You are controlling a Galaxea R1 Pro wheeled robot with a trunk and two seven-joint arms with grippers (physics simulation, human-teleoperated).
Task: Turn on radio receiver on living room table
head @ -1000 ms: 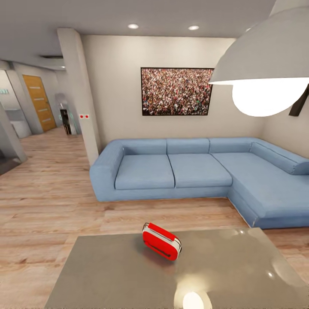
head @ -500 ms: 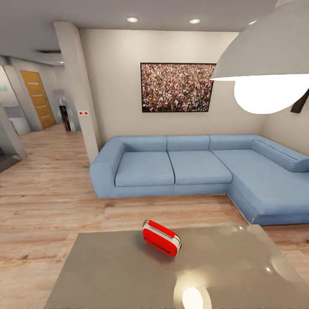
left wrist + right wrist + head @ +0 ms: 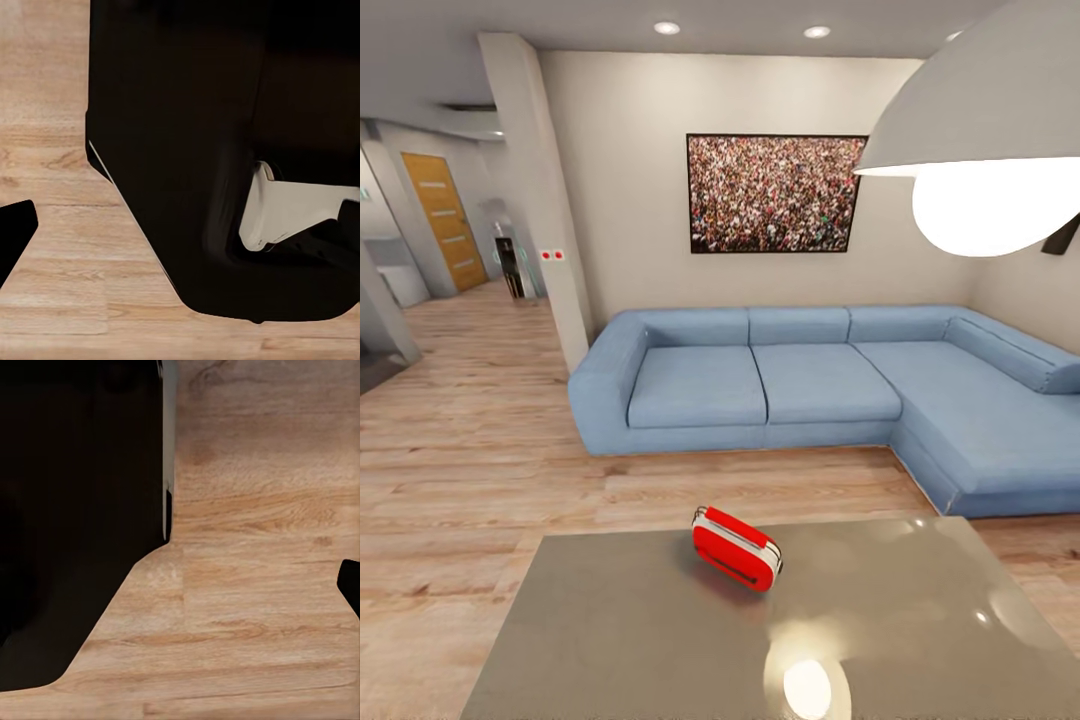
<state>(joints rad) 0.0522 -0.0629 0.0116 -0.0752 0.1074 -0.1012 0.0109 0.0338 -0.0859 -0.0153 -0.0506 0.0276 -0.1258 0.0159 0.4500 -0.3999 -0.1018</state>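
You have reached the living room and are parked at the near edge of the table (image 3: 610, 640), so the approach looks about done, but nothing of the switching-on itself has begun. Neither arm reaches over the tabletop in the head view; both wrist cameras look down at the wood-plank floor (image 3: 255, 585) past dark parts of the robot's body (image 3: 172, 150), which suggests the arms hang low beside it. A small dark tip at the edge of each wrist view may be a finger, yet you cannot tell from that whether either end effector is spread or pressed together. The radio receiver (image 3: 736, 548) lies on the table's far half, roughly mid-width, turned at an angle, with bare glossy top all around it. A bright lamp reflection (image 3: 807, 688) sits nearer you than the radio, slightly to its right. Beyond the radio comes a strip of floor, then the blue sofa (image 3: 760, 385), then the crowd picture (image 3: 777, 193) on the wall. Left to do, as I judge it: raise an arm, reach the radio and work its control.
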